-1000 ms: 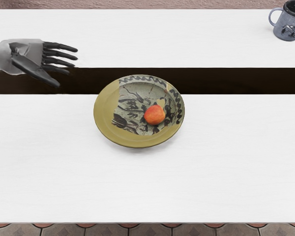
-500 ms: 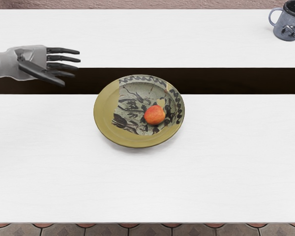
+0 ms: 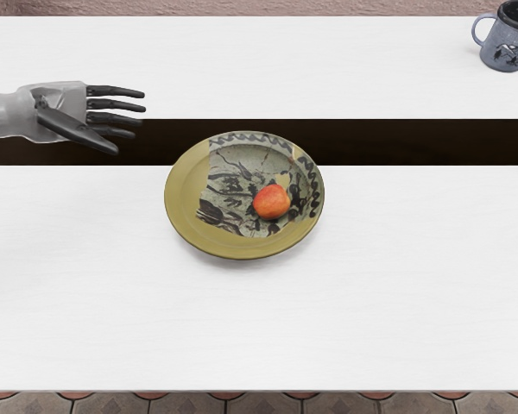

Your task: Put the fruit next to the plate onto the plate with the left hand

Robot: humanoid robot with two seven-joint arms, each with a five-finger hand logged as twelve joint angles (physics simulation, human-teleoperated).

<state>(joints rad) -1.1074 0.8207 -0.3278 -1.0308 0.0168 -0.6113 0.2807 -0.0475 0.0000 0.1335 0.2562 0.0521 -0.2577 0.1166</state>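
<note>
Where left arm enters from picture's left edge, left hand (image 3: 69, 112) shows over far counter edge and dark gap, well apart from plate. Fingers (image 3: 125, 107) spread, straight, pointing right, holding nothing. Centre: round olive plate (image 3: 180, 203) with dark painted pattern on near white counter (image 3: 242, 319). Red-orange fruit (image 3: 271, 201) rests on plate, right of middle. Far right corner: blue-grey mug (image 3: 508, 39), dark marking too small to read.
</note>
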